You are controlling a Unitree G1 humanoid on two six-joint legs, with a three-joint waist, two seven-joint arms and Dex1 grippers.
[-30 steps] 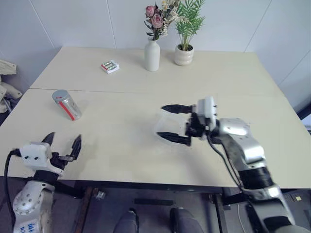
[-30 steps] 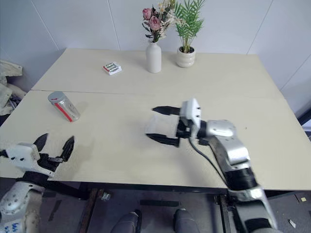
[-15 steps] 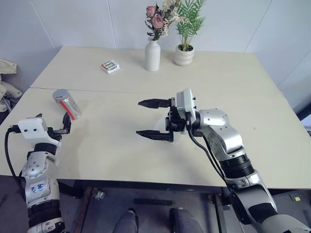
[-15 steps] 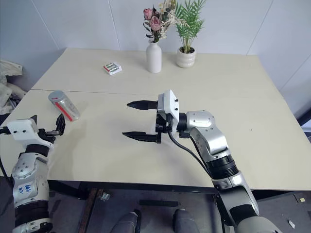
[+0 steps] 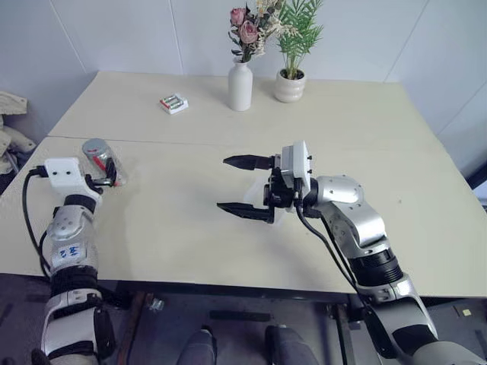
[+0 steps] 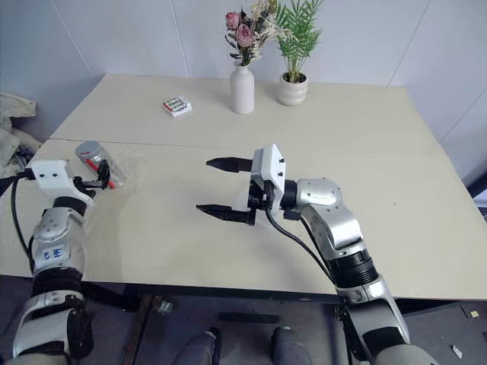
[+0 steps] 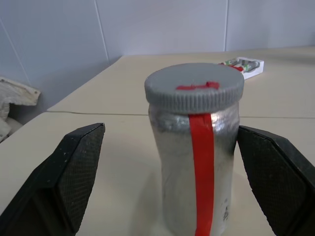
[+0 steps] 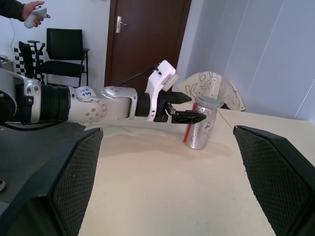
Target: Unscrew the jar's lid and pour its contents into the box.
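left gripper: out at the table's left edge, fingers spread wide on either side of the jar, not pinching it as far as I could see
jar: sat upright on the table between those two fingers, red strip running down its side, some gap left on both sides
lid: grey, ribbed rim, small red mark on top, was on the jar
pack: little white one with green and red bits, lay further back on the table, well behind the jar
vase: white, with pink flowers, stood at the back near the middle
plant: small white pot with green fronds, just beside the vase on its right
right gripper: hung mid-table pointing toward the left side, fingers wide apart, nothing in them
box: clear tray, mostly hidden behind the right hand, only a pale bit showed by the wrist, so couldn't make out much of it
person: a hand holding a small controller showed in the room's background
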